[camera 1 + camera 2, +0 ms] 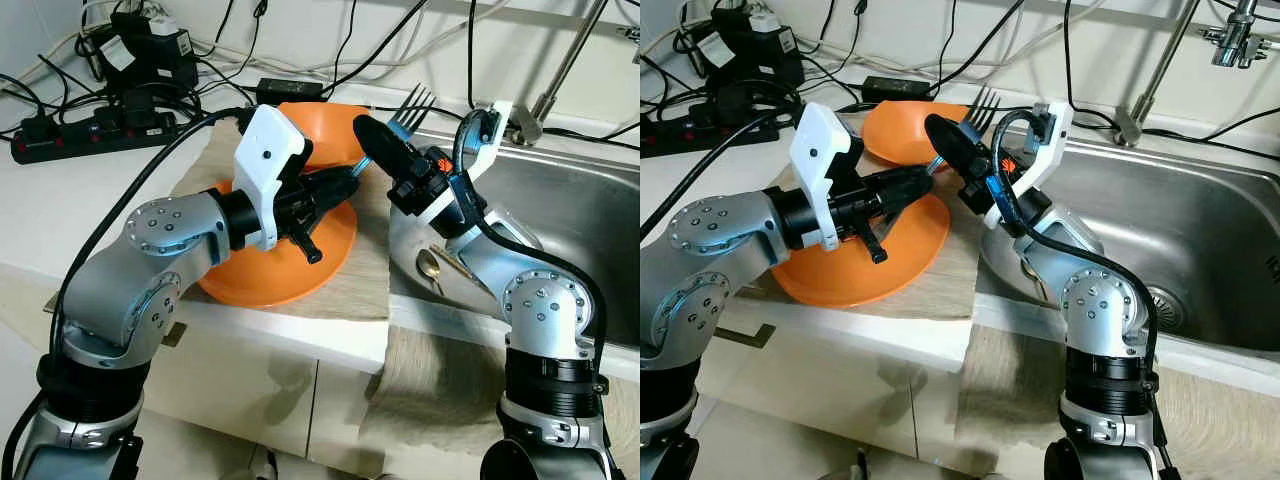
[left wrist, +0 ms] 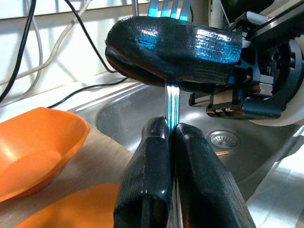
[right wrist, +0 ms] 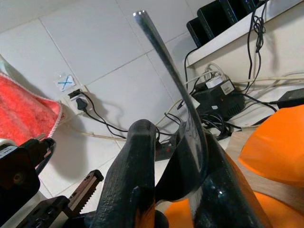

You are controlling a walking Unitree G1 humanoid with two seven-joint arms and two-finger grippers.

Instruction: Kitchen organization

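You have a metal fork (image 1: 414, 102) held in the air between both hands, tines pointing up and away toward the wall, above the edge of the sink. The left hand (image 2: 172, 137) is pinched on its handle; the right hand (image 1: 385, 150) clamps the shaft higher up. Two orange bowls sit on the desk: the near, larger bowl (image 1: 300, 262) lies under the left hand, and the far bowl (image 1: 325, 125) rests just behind it.
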